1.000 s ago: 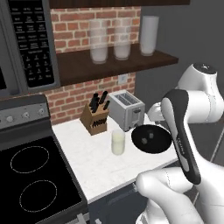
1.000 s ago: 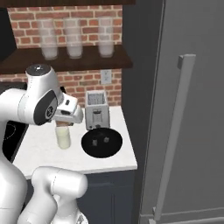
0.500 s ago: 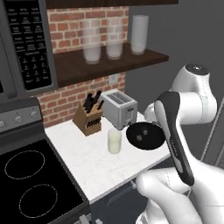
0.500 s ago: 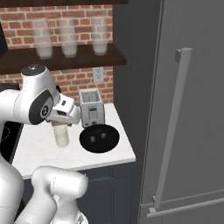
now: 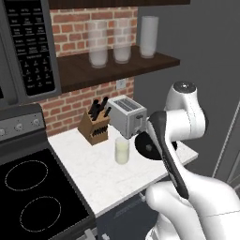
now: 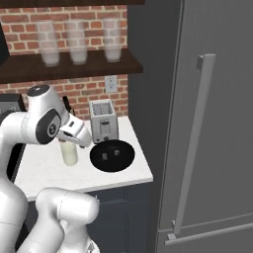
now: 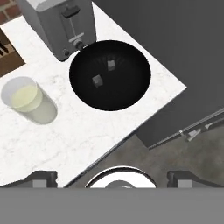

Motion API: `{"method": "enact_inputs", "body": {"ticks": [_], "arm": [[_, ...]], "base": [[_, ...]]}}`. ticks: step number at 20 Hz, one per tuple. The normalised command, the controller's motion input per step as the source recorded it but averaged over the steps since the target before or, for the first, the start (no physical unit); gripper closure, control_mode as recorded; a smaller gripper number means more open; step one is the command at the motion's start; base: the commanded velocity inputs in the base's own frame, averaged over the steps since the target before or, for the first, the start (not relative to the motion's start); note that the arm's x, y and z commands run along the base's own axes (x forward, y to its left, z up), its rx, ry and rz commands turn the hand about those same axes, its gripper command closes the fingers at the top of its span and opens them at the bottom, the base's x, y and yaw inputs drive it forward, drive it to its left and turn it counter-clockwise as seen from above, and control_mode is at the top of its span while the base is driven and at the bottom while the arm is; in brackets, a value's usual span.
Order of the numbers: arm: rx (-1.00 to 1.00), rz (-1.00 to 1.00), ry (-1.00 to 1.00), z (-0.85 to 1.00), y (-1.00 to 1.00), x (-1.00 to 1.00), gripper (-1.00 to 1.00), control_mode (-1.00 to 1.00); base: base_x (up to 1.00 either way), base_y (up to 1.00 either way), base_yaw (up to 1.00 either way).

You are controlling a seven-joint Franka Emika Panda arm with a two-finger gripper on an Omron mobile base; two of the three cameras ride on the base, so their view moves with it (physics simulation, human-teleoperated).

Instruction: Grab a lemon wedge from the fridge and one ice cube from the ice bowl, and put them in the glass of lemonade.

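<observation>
The glass of lemonade (image 5: 122,151) (image 6: 69,153) (image 7: 28,100) stands on the white counter left of the ice bowl (image 6: 123,161) (image 7: 124,89), a shallow black dish with two ice cubes (image 7: 97,80) in it. My gripper (image 7: 116,177) hangs open above the counter's front edge, short of the bowl, with nothing between its fingers. The fridge (image 6: 222,108) is to the right with its door shut and its long bar handle (image 6: 195,143) facing me. The lemon wedge is hidden.
A silver toaster (image 5: 127,115) (image 7: 59,22) sits right behind the bowl, with a knife block (image 5: 93,126) to its left. A black stove (image 5: 33,197) lies further left. A shelf with frosted glasses (image 5: 122,42) hangs over the counter.
The whole picture has slid left, so the camera has moved right and more of the fridge shows. The arm has shifted a little, with the gripper open.
</observation>
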Motion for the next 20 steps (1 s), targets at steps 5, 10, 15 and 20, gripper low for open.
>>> {"method": "enact_inputs", "body": {"ticks": [5,10,15,20], "arm": [[0.0,-0.05,0.01,-0.56,-0.04,0.23,-1.0,-1.0],[0.05,0.0,0.02,-0.48,-0.36,0.1,-1.0,-1.0],[0.08,0.0,0.0,-0.38,-0.17,0.14,-1.0,-1.0],[0.08,0.0,0.01,-0.06,0.0,0.4,-1.0,-1.0]], "base": [[0.0,0.0,0.0],[0.0,0.0,0.0],[0.0,0.0,0.0],[0.0,0.0,0.0]]}}
